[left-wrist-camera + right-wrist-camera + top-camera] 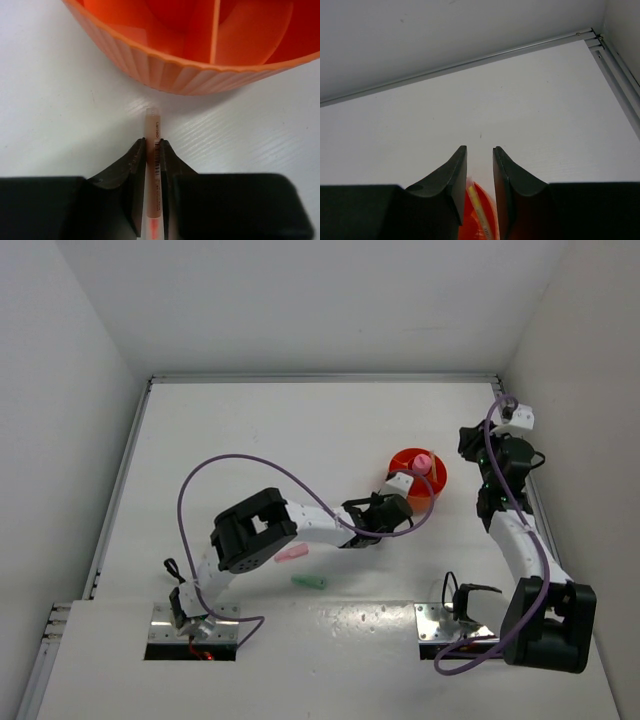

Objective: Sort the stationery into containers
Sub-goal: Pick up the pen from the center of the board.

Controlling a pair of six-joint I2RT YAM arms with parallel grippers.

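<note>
A pink marker (291, 555) and a green marker (309, 582) are lying unsorted toward the counter's (250, 440) near edge. The left fingers (132, 165) are pinching a thin stick (152, 125) just short of the orange cup (165, 70), which is already holding a pink-capped tube (423, 462). Whether the right fingers (455, 175) are gripping the yellow stick (475, 202) between them, I cannot tell.

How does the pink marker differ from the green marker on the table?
Colour: the pink marker is pale pink, the green marker mint green. Place: the pink marker lies farther from the near edge of the table, the green marker nearer and slightly right. Pose: in the top view the pink marker slants, the green marker lies almost level. Both lie flat, apart, outside the cup.
</note>
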